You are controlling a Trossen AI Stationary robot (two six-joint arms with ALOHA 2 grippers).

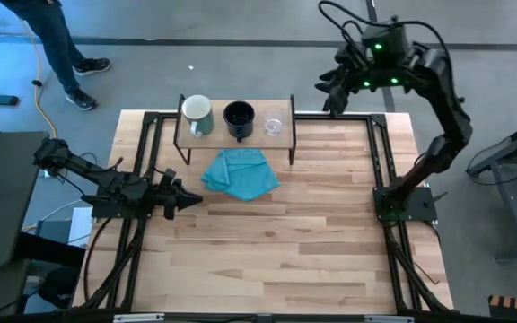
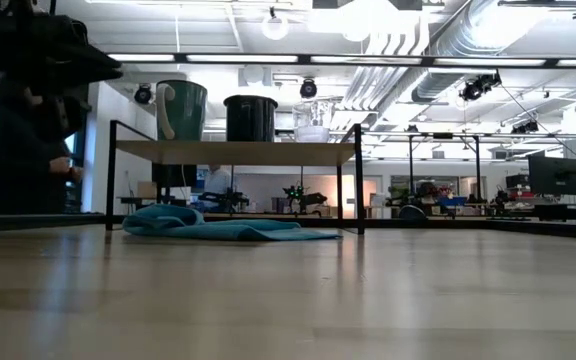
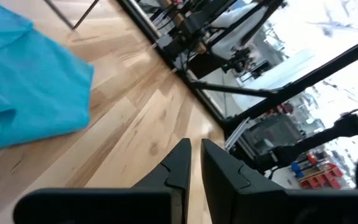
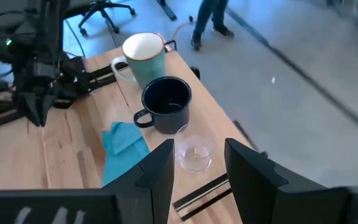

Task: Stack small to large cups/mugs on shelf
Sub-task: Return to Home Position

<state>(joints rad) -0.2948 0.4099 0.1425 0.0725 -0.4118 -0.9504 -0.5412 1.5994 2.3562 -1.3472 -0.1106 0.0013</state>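
Note:
Three vessels stand in a row on the shelf [image 1: 281, 106] at the table's far side: a pale white-green mug [image 1: 197, 115] at the left, a black mug [image 1: 239, 119] in the middle, a clear glass cup [image 1: 274, 125] at the right. They also show in the right wrist view: the pale mug [image 4: 143, 57], the black mug [image 4: 166, 102], the glass cup [image 4: 194, 152]. My right gripper [image 1: 335, 90] is open, up in the air beyond the shelf's right end. My left gripper [image 1: 191, 201] is shut and empty, low over the table's left side.
A crumpled teal cloth [image 1: 240, 173] lies on the table just in front of the shelf, partly under it. A person [image 1: 56, 40] stands on the floor beyond the table's far left corner. Black frame rails [image 1: 380, 152] run along the table's left and right sides.

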